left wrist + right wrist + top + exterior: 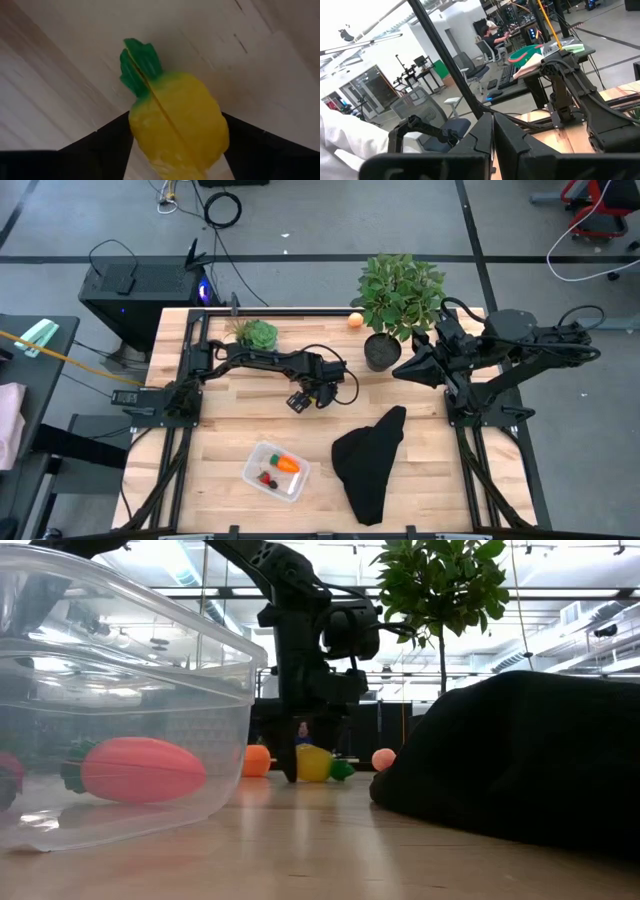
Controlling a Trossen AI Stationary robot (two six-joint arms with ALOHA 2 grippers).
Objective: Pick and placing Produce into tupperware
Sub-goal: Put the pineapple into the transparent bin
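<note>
The clear tupperware [275, 471] sits toward the table's near edge, left of centre, with an orange toy [288, 464] and a small red one [268, 477] lying in it. My left gripper [322, 392] stands fingers down at the table's middle, closing on a yellow toy fruit with green leaves [175, 125], which also shows in the low view [316, 763]. Two more pieces rest on the table behind it: an orange one [257, 761] and a peach one [383, 758]. The peach one [355, 320] lies near the far edge. My right gripper [398, 370] waits shut at the right, above the table. My left gripper has the yellow fruit's body [145, 125] between its two fingers [107, 137], one on each side, coming from above and pointing down. The green leafy end [140, 65] sticks out beyond the fingertips. In the low view the fruit's underside looks level with the table top.
A crumpled black cloth [370, 460] lies right of the tupperware, toward the near edge. A tall potted plant [398, 295] stands at the far right and a small leafy one [255, 334] at the far left. Bare wood lies between the left gripper and the tupperware.
</note>
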